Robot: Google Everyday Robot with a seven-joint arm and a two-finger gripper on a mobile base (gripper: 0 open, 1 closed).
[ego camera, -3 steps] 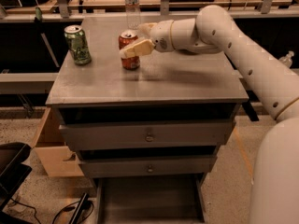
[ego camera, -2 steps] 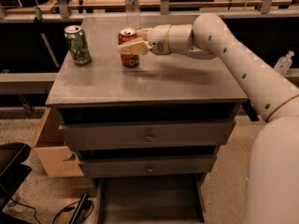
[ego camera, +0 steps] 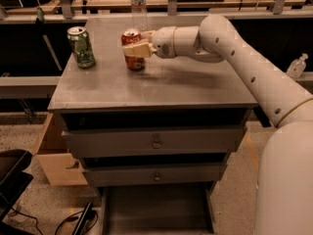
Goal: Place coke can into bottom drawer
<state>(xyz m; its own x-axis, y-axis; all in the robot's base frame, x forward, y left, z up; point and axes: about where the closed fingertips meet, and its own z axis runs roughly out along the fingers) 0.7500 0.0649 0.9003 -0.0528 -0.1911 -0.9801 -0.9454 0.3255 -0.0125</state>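
The coke can (ego camera: 133,58) is red with a silver top and stands at the back middle of the grey cabinet top (ego camera: 161,87). My gripper (ego camera: 135,49) reaches in from the right and is shut on the can's upper half, with one pale finger (ego camera: 138,50) across its front. The can's base is at or just above the surface. The bottom drawer (ego camera: 156,210) is pulled out at the foot of the cabinet, showing its dark inside. The two upper drawers are shut.
A green can (ego camera: 80,46) stands at the back left of the top. A clear plastic bottle (ego camera: 138,5) stands behind the coke can. A cardboard box (ego camera: 54,158) sits on the floor to the left, and a black object (ego camera: 12,180) at lower left.
My gripper and the coke can have shifted together slightly left and toward the back of the cabinet top. The green can and bottle have not moved.
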